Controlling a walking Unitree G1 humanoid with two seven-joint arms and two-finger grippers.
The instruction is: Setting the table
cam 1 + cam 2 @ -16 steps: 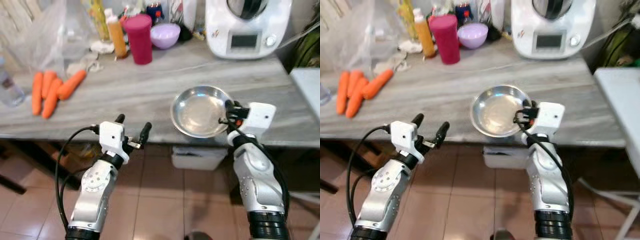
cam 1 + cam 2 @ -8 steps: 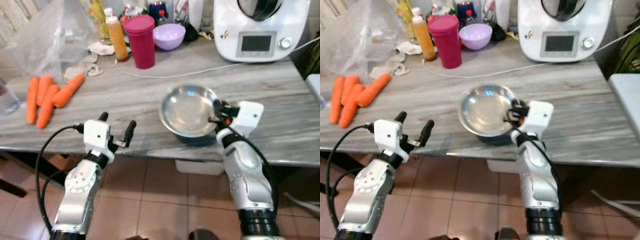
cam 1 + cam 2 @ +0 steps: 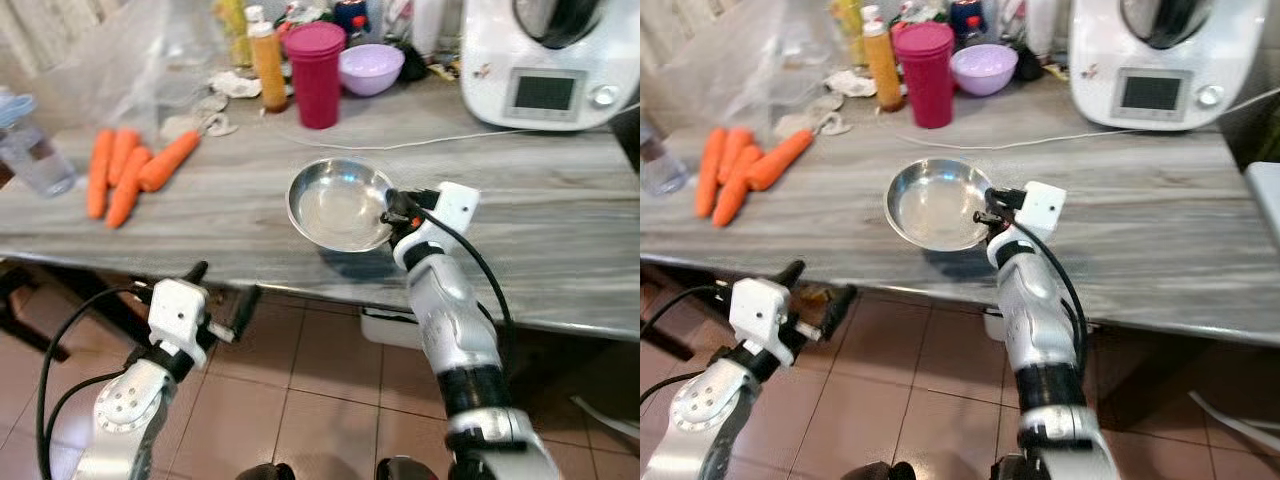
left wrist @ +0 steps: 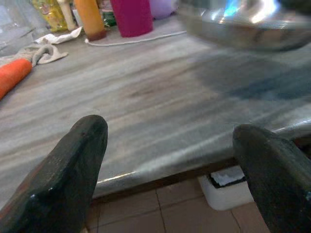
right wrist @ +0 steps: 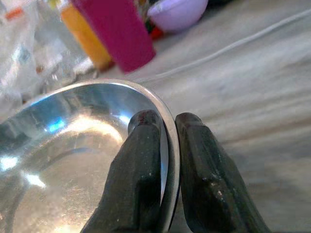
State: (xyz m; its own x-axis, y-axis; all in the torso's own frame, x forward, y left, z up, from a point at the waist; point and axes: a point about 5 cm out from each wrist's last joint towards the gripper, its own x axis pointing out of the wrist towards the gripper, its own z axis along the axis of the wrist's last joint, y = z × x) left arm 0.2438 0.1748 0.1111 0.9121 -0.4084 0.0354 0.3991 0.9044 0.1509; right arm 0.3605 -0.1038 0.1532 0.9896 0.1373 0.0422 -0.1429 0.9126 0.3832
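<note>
Right gripper (image 5: pixel 167 145) pinches steel bowl (image 3: pixel 338 204) at rim w/ closed fingers; prob light, stiff, slick—rim's the hold.

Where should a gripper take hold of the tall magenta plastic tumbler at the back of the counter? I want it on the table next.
Probably around the tall magenta plastic tumbler's mid-body, coming from the front, counter-edge side. It stands upright with straight, slightly tapered walls; the orange sauce bottle crowds its left and the lilac bowl its right. The left gripper is open and free; the right gripper pinches the steel bowl's rim.
</note>
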